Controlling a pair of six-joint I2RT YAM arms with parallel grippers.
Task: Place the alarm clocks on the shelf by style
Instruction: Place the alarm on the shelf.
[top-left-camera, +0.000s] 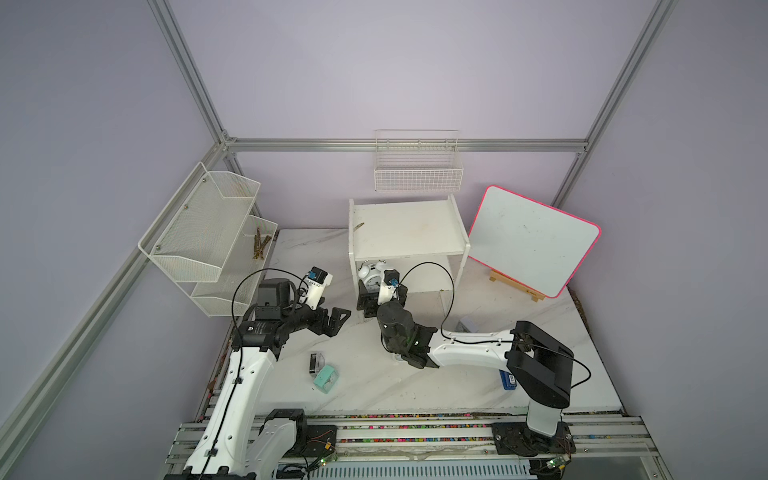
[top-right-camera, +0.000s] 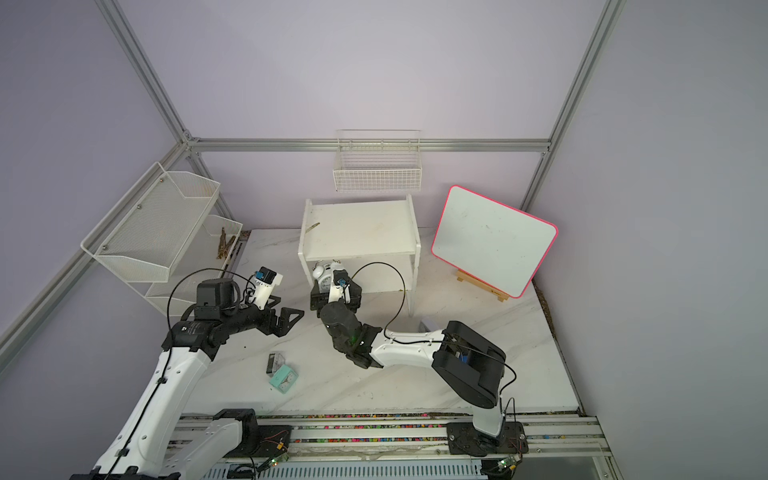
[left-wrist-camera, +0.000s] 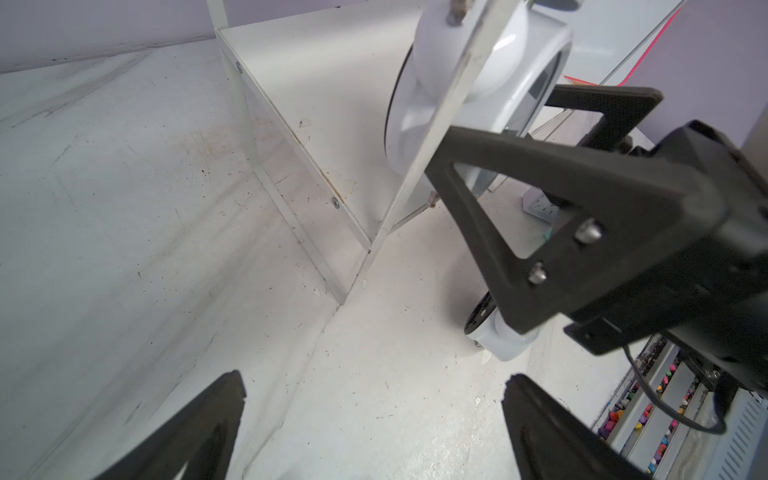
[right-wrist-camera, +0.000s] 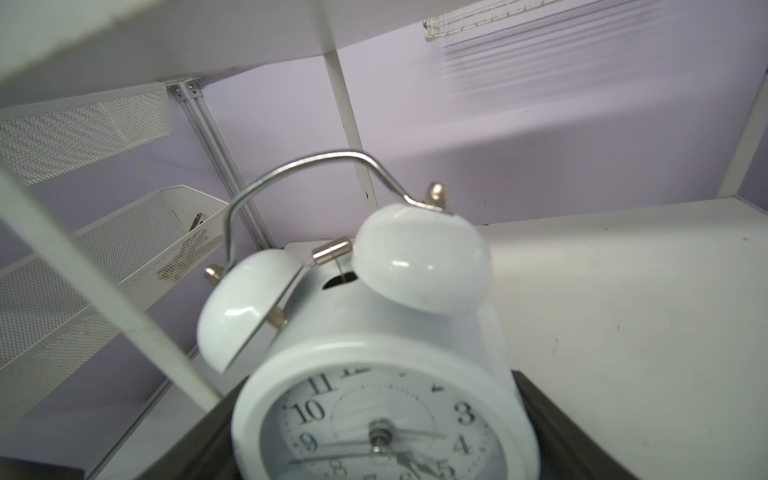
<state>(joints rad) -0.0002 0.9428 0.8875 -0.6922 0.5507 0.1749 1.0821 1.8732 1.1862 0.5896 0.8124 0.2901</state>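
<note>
Left tool (top-left-camera: 338, 322): jaws wide apart, holding nothing, hanging over the table (top-left-camera: 374, 386). It points toward 3 o'clock, at the shelf's left flank.

At 6 o'clock from it, two clocks lie loose on the table: clear clock (top-left-camera: 316, 361) and mint clock (top-left-camera: 326, 378), touching or nearly so. Left arm is the nearer one for both.

Right tool (top-left-camera: 376, 286): gripping the twin-bell clock (right-wrist-camera: 374, 353), one finger on each side of the round body. The clock stands bells up, a little tilted, with its dial facing 6 o'clock, back at my wrist.

It sits at the mouth of the shelf's (top-left-camera: 407, 232) lower tier, under the top board and hard by the left front post (right-wrist-camera: 124, 316). I cannot tell whether its feet touch the lower board.

What the next move turns on, as I judge it: free board lies at 12 to 1 o'clock from the clock, and the post crowds it at 9 o'clock. So I push straight in and slightly right, keep the bells upright, and release only once it is seated.
</note>
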